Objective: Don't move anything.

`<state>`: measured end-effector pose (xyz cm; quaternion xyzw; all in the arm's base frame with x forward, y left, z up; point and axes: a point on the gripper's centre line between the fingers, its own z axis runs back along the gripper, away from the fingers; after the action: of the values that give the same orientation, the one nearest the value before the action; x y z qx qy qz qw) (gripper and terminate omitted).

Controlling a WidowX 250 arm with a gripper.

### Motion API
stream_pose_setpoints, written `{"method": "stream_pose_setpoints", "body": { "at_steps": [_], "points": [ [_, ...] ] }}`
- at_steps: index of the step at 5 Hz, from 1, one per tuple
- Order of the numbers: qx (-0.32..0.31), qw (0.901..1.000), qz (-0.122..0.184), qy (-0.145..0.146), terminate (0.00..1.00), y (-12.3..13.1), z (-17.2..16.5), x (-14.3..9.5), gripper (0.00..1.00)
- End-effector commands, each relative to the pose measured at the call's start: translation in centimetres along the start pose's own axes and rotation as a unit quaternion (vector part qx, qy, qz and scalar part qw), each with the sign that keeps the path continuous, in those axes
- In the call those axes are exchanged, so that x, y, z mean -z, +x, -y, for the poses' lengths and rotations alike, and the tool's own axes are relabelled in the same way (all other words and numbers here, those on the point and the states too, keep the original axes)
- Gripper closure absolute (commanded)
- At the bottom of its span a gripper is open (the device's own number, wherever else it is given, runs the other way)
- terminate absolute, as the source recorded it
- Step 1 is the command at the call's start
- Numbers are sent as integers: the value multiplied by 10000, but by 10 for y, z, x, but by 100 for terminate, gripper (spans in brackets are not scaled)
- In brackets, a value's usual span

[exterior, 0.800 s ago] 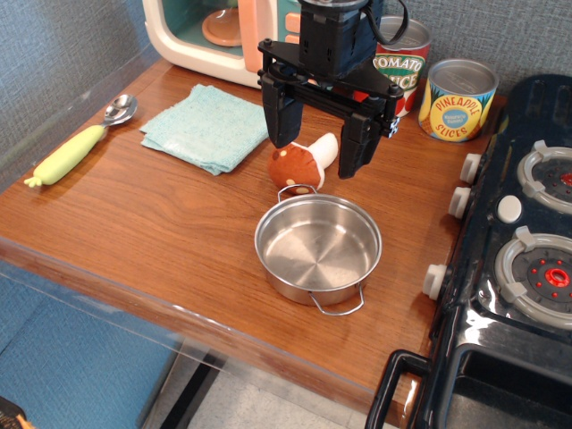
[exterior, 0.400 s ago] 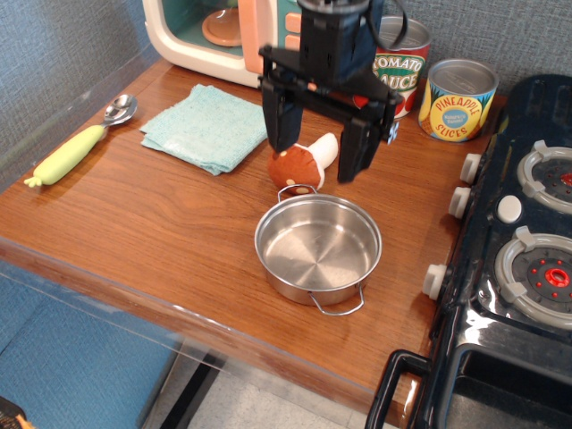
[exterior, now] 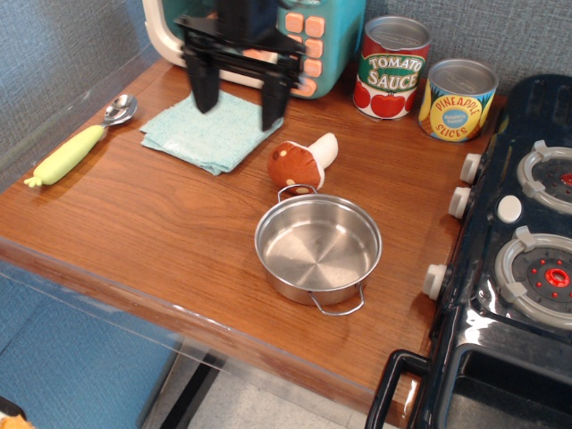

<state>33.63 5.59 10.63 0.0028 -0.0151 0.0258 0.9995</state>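
Observation:
My black gripper [exterior: 239, 98] hangs open and empty above the teal cloth [exterior: 207, 127] at the back left of the wooden counter. Its two fingers [exterior: 206, 85] point down, wide apart, with nothing between them. A toy mushroom [exterior: 301, 161] with a brown cap lies on its side to the gripper's right. A steel pot [exterior: 318, 247] stands empty in front of the mushroom.
A toy microwave [exterior: 322, 40] stands at the back behind the gripper. A tomato sauce can [exterior: 391, 67] and a pineapple slices can [exterior: 458, 98] stand at the back right. A yellow-handled spoon [exterior: 79, 143] lies at the left. A black toy stove [exterior: 518, 250] fills the right side.
The gripper has swung left and back, from above the mushroom to above the teal cloth. It stays open. The objects have not moved.

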Motion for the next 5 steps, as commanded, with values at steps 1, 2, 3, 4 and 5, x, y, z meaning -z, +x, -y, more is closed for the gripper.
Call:
{"method": "stream_pose_setpoints", "body": {
  "at_steps": [1,2,3,4,5],
  "points": [
    [-567,9973,440,132,0,30,-73,-6,0],
    [-815,9940,718,142,0,37,-90,8,0],
    [-1128,9895,874,247,0,42,-94,29,0],
    [-1380,9846,981,438,0,42,-90,49,0],
    [-1737,9771,1169,380,0,38,-91,59,0]
  ]
}}
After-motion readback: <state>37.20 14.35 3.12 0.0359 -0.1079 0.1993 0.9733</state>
